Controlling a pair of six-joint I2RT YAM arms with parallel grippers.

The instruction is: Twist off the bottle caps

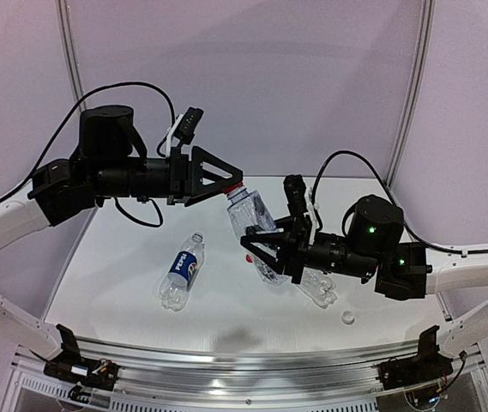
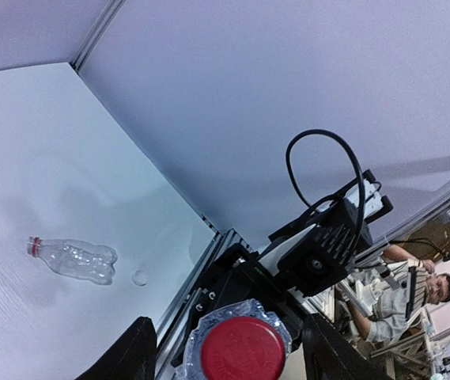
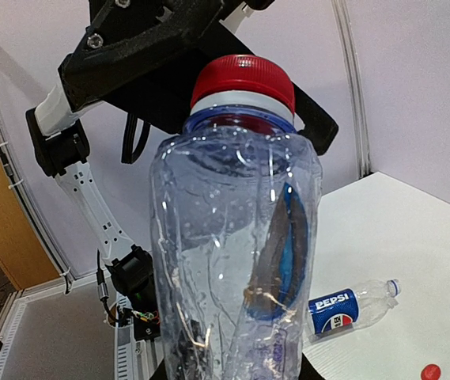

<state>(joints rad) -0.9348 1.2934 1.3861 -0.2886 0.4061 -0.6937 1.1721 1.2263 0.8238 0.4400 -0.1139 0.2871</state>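
The red cap (image 2: 241, 349), tilted toward 11 o'clock on a thin, crushable-looking bottle (image 3: 232, 261) that the right claw (image 1: 261, 249) clamps mid-body (probably light, slippery), sits between the parted jaws of the left claw (image 1: 231, 176), best gripped around its rim.

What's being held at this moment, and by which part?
The right gripper holds the clear bottle by its body, in the air. The left gripper sits around its red cap with jaws apart, not clamped on it.

clear btl (image 3: 232, 261) close-up, red cap (image 3: 243, 79) on, Pepsi btl (image 3: 351, 307) lying on table (image 3: 414, 229), loose red cap (image 3: 430, 372) nearby
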